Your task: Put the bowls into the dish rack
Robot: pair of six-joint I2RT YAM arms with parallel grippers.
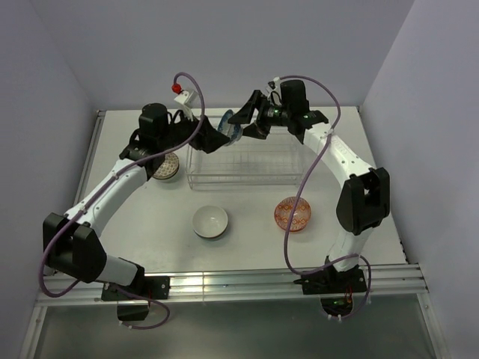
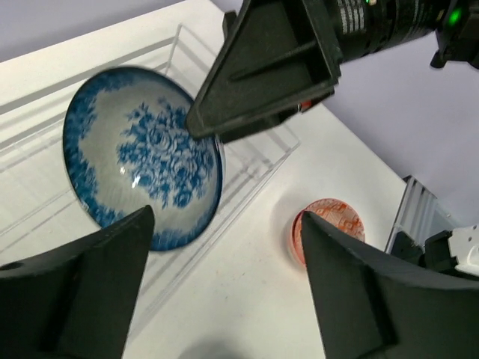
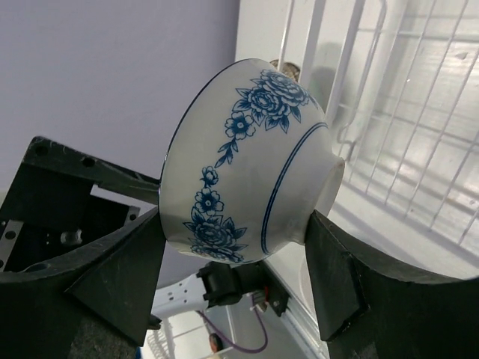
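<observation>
Nearest, on the pale bench (image 1: 150, 239), a plain white round ceramic bowl (image 1: 210, 222) sits upright, w/ an orange-red patterned ceramic bowl (image 1: 293, 214) to its right, well apart. Behind them stands the clear rectangular thin-barred dish rack (image 1: 247, 183), long side facing the arms. Just off its left end a grey-brown patterned ceramic bowl (image 1: 168, 166) rests on the bench, partly hidden under the left arm. Farther back, over the rack's far-left part, the two tools come close together. The right tool (image 3: 236, 224) pinches a blue-and-white floral ceramic bowl (image 2: 142, 149): one finger at the rim on the mouth side, the other vs. the outer wall near the foot. That bowl is tipped on its side, up off the bench. Its inside faces the left tool (image 2: 224, 217), whose fingers are spread wide & don't touch the bowl.
</observation>
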